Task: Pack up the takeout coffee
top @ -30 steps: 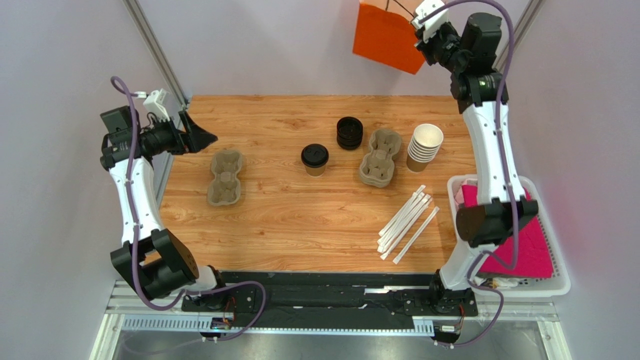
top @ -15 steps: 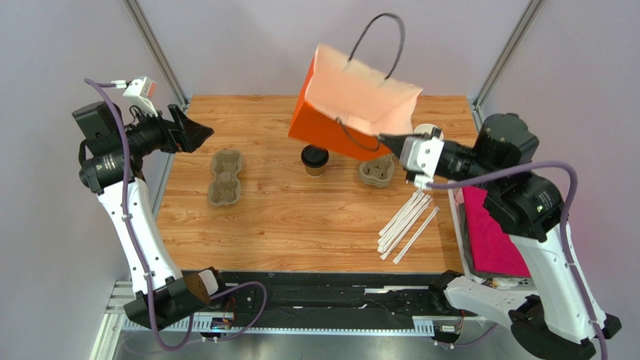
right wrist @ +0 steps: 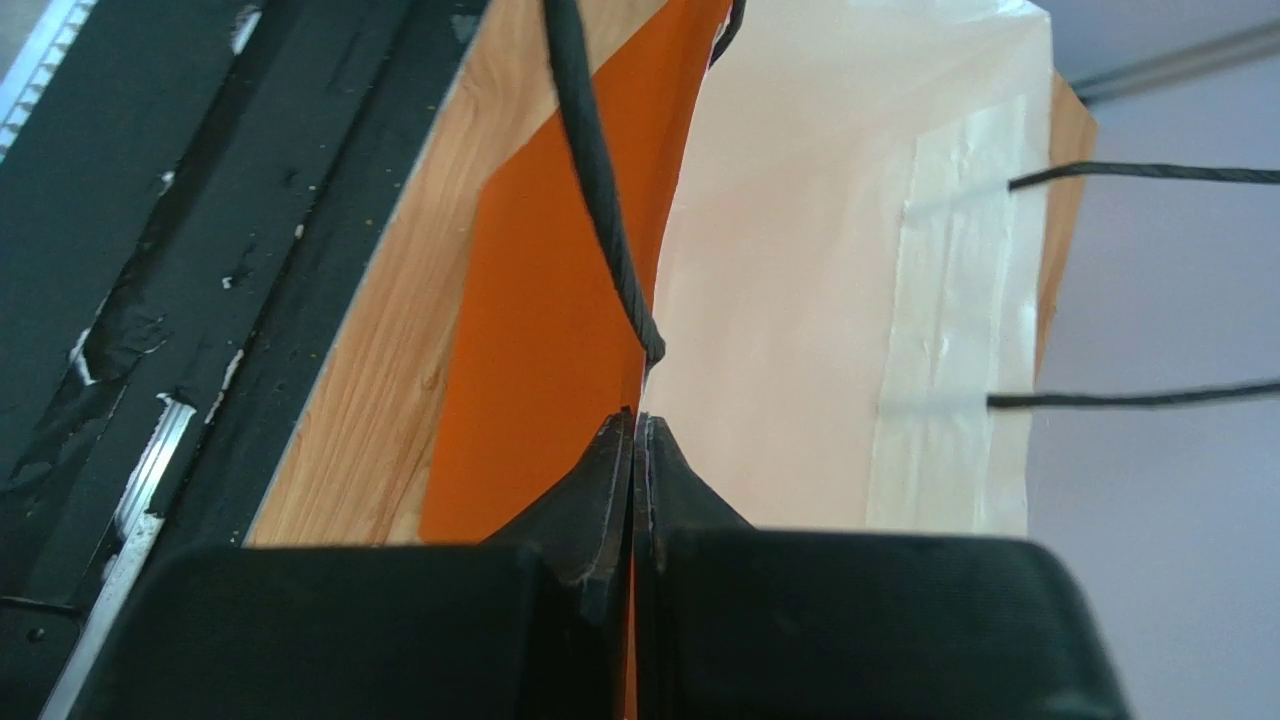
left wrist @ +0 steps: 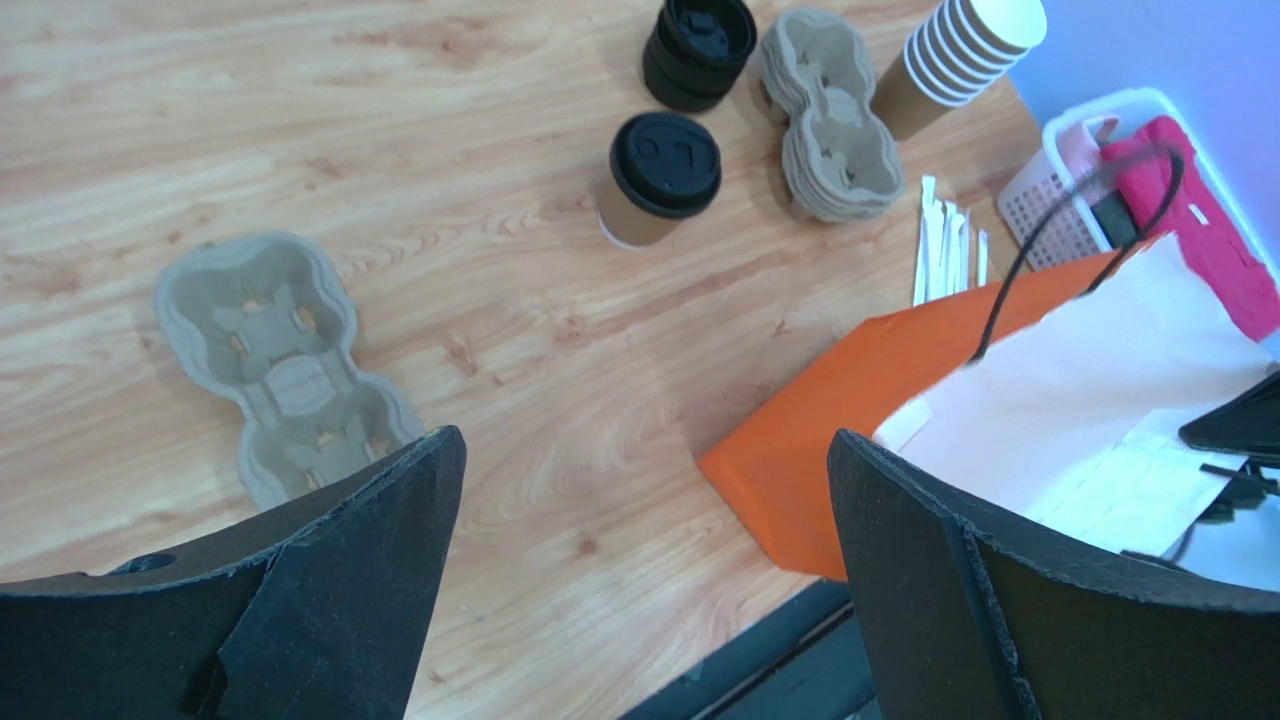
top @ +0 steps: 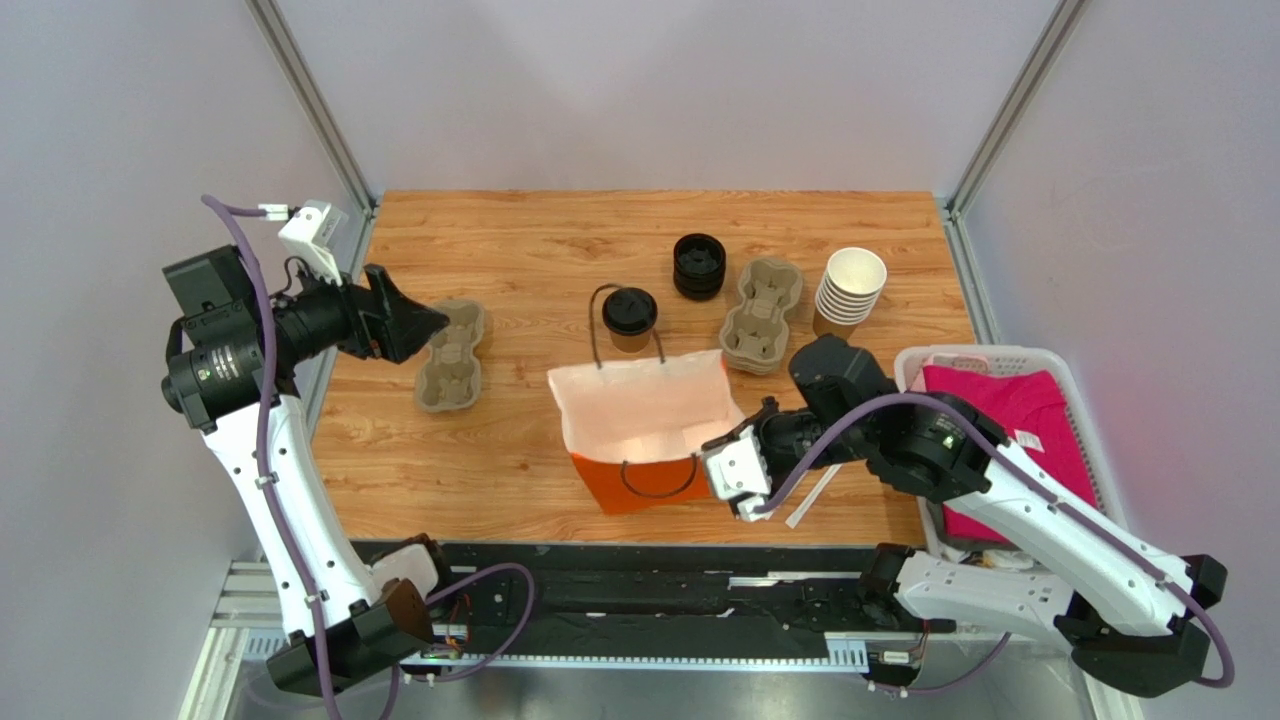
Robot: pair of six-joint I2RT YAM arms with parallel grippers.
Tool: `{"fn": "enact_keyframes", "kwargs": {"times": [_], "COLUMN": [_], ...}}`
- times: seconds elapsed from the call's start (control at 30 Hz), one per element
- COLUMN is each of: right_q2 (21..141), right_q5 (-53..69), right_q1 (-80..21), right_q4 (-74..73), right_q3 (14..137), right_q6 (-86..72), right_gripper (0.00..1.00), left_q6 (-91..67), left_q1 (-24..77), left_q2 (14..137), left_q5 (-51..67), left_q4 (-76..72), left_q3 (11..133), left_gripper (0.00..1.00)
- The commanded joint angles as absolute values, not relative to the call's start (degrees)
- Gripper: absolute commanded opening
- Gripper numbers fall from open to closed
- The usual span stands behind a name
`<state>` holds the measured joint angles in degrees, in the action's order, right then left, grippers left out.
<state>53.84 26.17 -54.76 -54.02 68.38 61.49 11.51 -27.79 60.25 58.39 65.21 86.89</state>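
The takeout coffee (top: pixel 630 318), a tan cup with a black lid, stands upright mid-table; it also shows in the left wrist view (left wrist: pixel 661 177). An orange paper bag (top: pixel 646 483) with a cream inside and black cord handles stands open just in front of it, near the table's front edge. My right gripper (top: pixel 709 450) is shut on the bag's right wall (right wrist: pixel 556 330), with its jaws pinched together over the rim (right wrist: pixel 636 428). My left gripper (top: pixel 433 320) is open and empty, above a grey pulp cup carrier (top: pixel 451 357) at the left (left wrist: pixel 643 438).
A stack of black lids (top: pixel 699 264), a stack of pulp carriers (top: pixel 759 312) and a stack of lidless cups (top: pixel 851 288) stand at the back right. White straws (top: pixel 819 477) lie partly under my right arm. A white basket (top: pixel 1059 360) with pink cloth stands at the right edge.
My right arm has swung the orange bag from high at the back down onto the front of the table. My left gripper has risen, over the carrier.
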Motion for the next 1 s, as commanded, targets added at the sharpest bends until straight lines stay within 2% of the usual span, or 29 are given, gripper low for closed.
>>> {"fn": "enact_keyframes", "kwargs": {"times": [0.0, 0.23, 0.3, 0.43, 0.47, 0.57, 0.73, 0.9, 0.97], "right_q2": [54.92, 58.10, 57.92, 58.36, 58.53, 58.54, 55.90, 51.25, 49.32], "right_q5": [27.33, 28.65, 27.95, 25.58, 24.71, 23.12, 18.99, 15.39, 7.77], "right_q1": [-57.91, -58.01, -58.01, -58.01, -58.01, -58.01, -58.01, -58.01, -58.01], "right_q4": [-50.63, -47.82, -46.15, -45.44, -45.87, -46.93, -47.89, -50.10, -46.86], "right_q3": [68.90, 67.86, 67.15, 68.28, 68.81, 70.75, 72.76, 79.62, 80.24], "right_q6": [66.71, 68.29, 68.47, 65.76, 64.87, 61.88, 56.44, 36.95, 28.69], "right_gripper": [0.00, 0.00, 0.03, 0.26, 0.44, 0.70, 0.75, 0.80, 0.85], "left_q6": [18.36, 20.65, 20.66, 20.39, 20.13, 18.20, 15.39, 12.14, 8.37], "left_q1": [-28.04, -26.63, -26.11, -25.75, -25.58, -25.40, -24.70, -24.79, -24.78], "left_q2": [62.40, 60.30, 59.15, 59.06, 59.06, 59.06, 58.71, 56.87, 56.51], "left_q5": [58.54, 59.33, 58.54, 57.83, 57.83, 58.09, 57.75, 57.13, 56.69], "left_q4": [71.63, 72.69, 72.25, 71.64, 71.11, 68.91, 65.84, 61.53, 58.02], "left_q3": [86.13, 83.33, 82.62, 81.56, 81.39, 80.77, 80.25, 77.62, 76.73], "left_gripper": [0.99, 0.99, 0.99, 0.99, 0.99, 0.99, 0.99, 0.99, 0.99]}}
